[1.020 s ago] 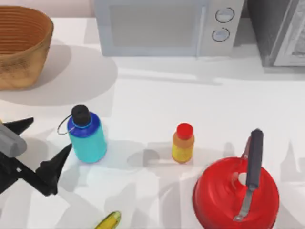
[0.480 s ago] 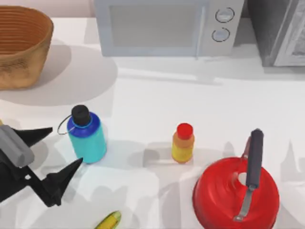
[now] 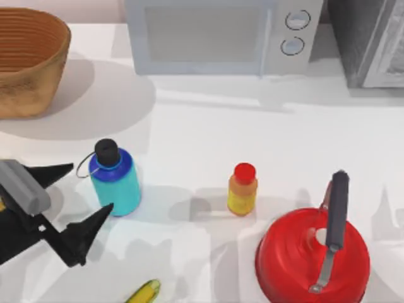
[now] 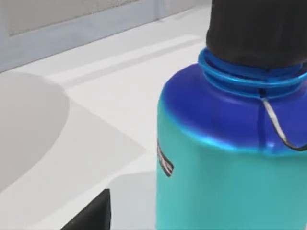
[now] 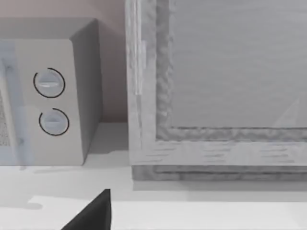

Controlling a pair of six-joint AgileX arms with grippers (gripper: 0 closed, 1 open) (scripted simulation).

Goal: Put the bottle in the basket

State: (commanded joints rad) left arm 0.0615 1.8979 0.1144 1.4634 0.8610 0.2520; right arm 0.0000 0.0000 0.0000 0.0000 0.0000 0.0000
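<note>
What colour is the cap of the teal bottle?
Black; the bottle shows its cap best in the top view.

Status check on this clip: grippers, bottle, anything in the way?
Left gripper open beside the bottle, no contact. Bottle upright on table. Basket far left, path clear.

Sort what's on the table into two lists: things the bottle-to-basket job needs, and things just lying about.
Needed for the job:
- bottle, upright
- basket, at the far left
- left gripper, open beside the bottle

Just lying about:
- yellow bottle
- red kettle
- microwave
- banana
- grey appliance at the far right
</note>
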